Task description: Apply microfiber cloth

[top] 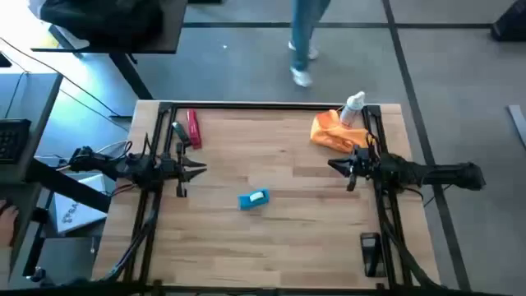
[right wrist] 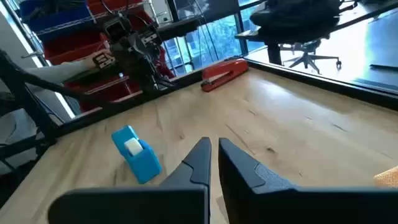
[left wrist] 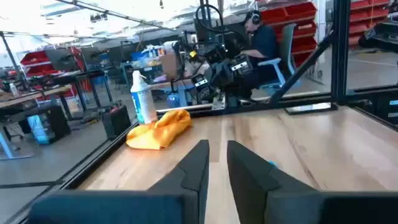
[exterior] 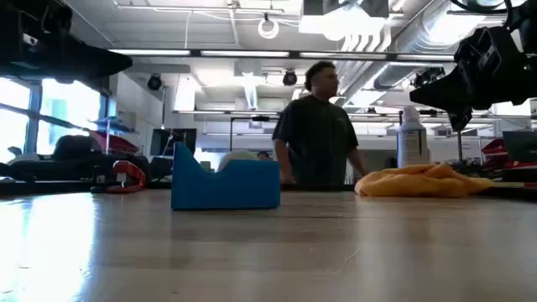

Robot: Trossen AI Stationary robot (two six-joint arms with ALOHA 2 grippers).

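Microfiber cloth (top: 332,131) just beyond right hand (top: 335,167)

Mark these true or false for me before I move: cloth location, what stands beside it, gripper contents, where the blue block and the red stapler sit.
1. The microfiber cloth lies at the table's far right corner. True.
2. A spray bottle stands beside the cloth. True.
3. The right gripper grips the cloth. False: it hangs empty near the cloth, fingers nearly shut.
4. The blue block sits on the cloth. False: it stands on bare wood mid-table.
5. The red stapler lies on the far left side, near the left gripper. True.
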